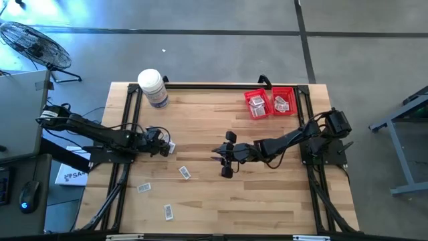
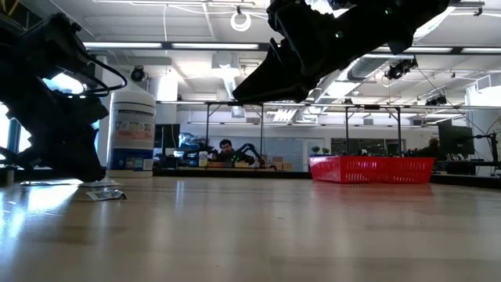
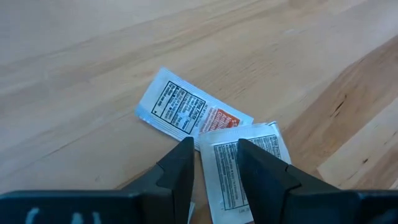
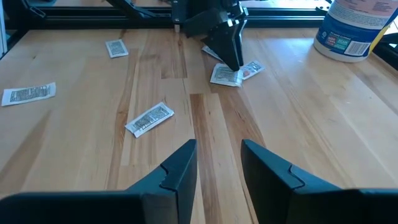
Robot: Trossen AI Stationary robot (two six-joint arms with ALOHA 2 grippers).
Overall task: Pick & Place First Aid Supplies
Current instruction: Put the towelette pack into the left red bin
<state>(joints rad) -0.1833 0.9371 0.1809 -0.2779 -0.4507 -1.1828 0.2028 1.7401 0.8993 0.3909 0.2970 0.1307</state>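
**Left jaws down over two overlapping packets**

Nearest the left wrist camera, the left gripper [image 3: 214, 163] was down at the bench [image 1: 221, 201], its jaws parted by a narrow gap and straddling the edge of a white packet [image 3: 249, 171]; whether they gripped it cannot be told. That packet overlapped a second packet [image 3: 186, 111] with an orange-red patch. From above, this pair lay at the left middle of the bench, just right of the left gripper [image 1: 162, 144].

Three more packets lay apart on the near left: one [image 1: 184, 173] near the middle, one [image 1: 144, 188] further left, one [image 1: 168, 212] nearest the front edge.

The right gripper [image 1: 225, 157] hovered mid-bench, jaws slightly apart and empty.

Far right, two red baskets [image 1: 270, 103] held packets. The white bottle [image 1: 153, 88] stood far left.
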